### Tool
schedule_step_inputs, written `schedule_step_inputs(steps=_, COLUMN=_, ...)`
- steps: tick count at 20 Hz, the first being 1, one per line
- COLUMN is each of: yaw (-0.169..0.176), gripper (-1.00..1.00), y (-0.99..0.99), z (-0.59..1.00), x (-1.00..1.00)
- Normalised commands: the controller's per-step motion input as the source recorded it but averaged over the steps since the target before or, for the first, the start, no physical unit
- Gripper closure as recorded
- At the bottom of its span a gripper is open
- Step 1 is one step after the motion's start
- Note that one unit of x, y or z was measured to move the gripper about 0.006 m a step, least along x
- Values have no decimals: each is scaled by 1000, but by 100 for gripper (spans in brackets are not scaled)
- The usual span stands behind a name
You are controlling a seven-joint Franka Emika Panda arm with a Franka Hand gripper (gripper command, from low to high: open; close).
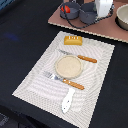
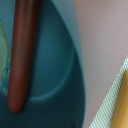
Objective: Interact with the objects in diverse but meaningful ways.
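Note:
In the exterior view, two grey-blue pots (image 1: 72,10) (image 1: 89,16) stand on a pinkish-brown board (image 1: 107,27) at the back, with a small red tomato (image 1: 65,8) in the one further to the exterior view's left. My gripper (image 1: 101,11) hangs just over the other pot; its fingers are hidden. The wrist view looks straight into a pot (image 2: 52,60) with the brown sausage (image 2: 22,52) lying inside. On the striped placemat (image 1: 35,82) lie the yellow-orange bread loaf (image 1: 73,40), tan plate (image 1: 68,66), orange-handled knife (image 1: 80,57) and fork (image 1: 65,80).
A white utensil (image 1: 67,100) lies at the placemat's near edge. A pale bowl (image 1: 122,17) sits on the board at the exterior view's right. Black tabletop (image 1: 20,35) surrounds the mat. The wrist view shows the mat's corner (image 2: 107,107) and a yellow edge (image 2: 121,105).

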Motion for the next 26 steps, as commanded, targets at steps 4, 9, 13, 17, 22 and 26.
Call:
schedule_step_inputs(steps=4, yaw=2, gripper=100, y=-12, z=-169, x=-1)
schedule_step_inputs(steps=9, yaw=0, gripper=100, y=-34, z=-127, x=-1)
schedule_step_inputs(steps=13, yaw=0, gripper=100, y=-29, z=-111, x=0)
schedule_step_inputs(steps=17, yaw=0, gripper=100, y=-32, z=-111, x=0)
schedule_step_inputs(steps=22, yaw=0, gripper=100, y=-35, z=109, x=99)
schedule_step_inputs(steps=26, yaw=0, gripper=100, y=11, z=749, x=266)
